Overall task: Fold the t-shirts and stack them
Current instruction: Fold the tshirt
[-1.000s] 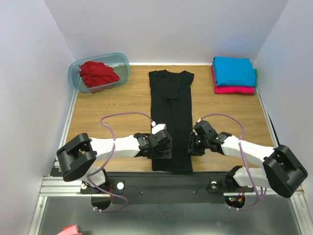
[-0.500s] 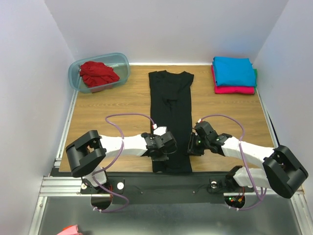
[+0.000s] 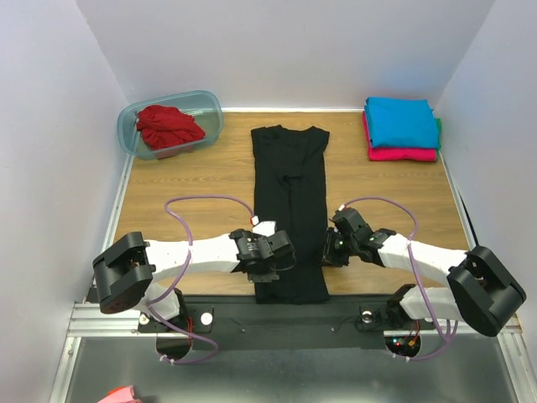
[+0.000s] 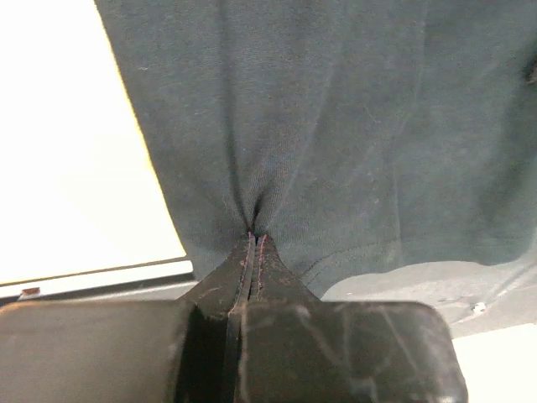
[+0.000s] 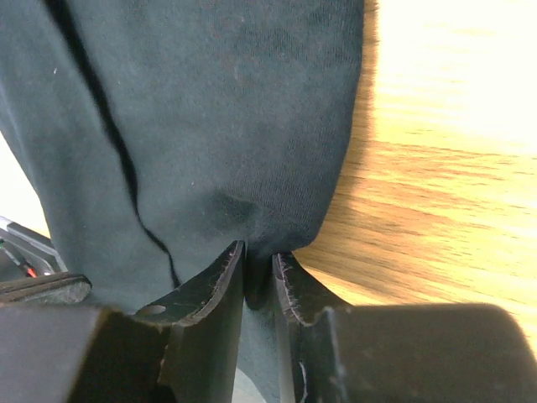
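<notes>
Where everything rests: a light-brown wooden worktop (image 3: 201, 180), closed in by plain white walls (image 3: 285, 50) at the far side and on both flanks.
Far left corner: a translucent blue-grey plastic tub (image 3: 211, 109) with a crumpled red t-shirt (image 3: 168, 126) inside it.
Far right corner: a folded turquoise blue t-shirt (image 3: 401, 122) stacked on a folded magenta pink t-shirt (image 3: 403, 154).
Middle of the worktop: a plain black t-shirt (image 3: 289, 201) of soft cloth, folded into a long narrow strip and lying flat.
Long axis: it runs from the near edge toward the far wall, with the collar at the far end and the hem at the near edge by the arm bases.
Left pincer (image 4: 254, 235): on the strip's left part, close to the hem. Its fingers are pressed together on a pucker of black cloth, and creases fan out from the tips.
Right pincer (image 5: 258, 252): at the strip's right edge, also near the hem. Its jaws are drawn narrow with a fold of the black edge between them, and bare wood lies just beside it.
Shirt and pincers: both grip the near end, one on each side, and the rest of the strip stretches away from them.
</notes>
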`<action>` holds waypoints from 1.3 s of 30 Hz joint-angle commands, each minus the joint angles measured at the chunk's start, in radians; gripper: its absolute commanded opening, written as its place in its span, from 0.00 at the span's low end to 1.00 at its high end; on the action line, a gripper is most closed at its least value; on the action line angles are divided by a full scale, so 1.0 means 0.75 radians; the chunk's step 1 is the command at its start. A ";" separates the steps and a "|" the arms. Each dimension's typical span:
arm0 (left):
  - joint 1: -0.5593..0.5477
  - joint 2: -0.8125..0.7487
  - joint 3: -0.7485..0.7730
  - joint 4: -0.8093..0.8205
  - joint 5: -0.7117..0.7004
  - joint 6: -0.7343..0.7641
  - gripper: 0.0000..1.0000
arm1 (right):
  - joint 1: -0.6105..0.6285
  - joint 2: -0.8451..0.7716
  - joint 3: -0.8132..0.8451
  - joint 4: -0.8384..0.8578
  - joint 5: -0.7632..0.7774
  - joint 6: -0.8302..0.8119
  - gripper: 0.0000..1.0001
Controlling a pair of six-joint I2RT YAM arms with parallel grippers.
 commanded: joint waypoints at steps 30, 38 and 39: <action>0.463 -0.037 0.238 0.344 -0.078 0.411 0.98 | -0.003 0.238 0.650 -0.244 0.297 -0.351 1.00; 0.731 0.498 0.587 0.482 0.176 0.683 0.98 | -0.150 0.746 1.071 -0.244 0.330 -0.420 1.00; 0.741 0.550 0.632 0.472 0.180 0.702 0.98 | -0.162 0.785 1.112 -0.246 0.334 -0.431 1.00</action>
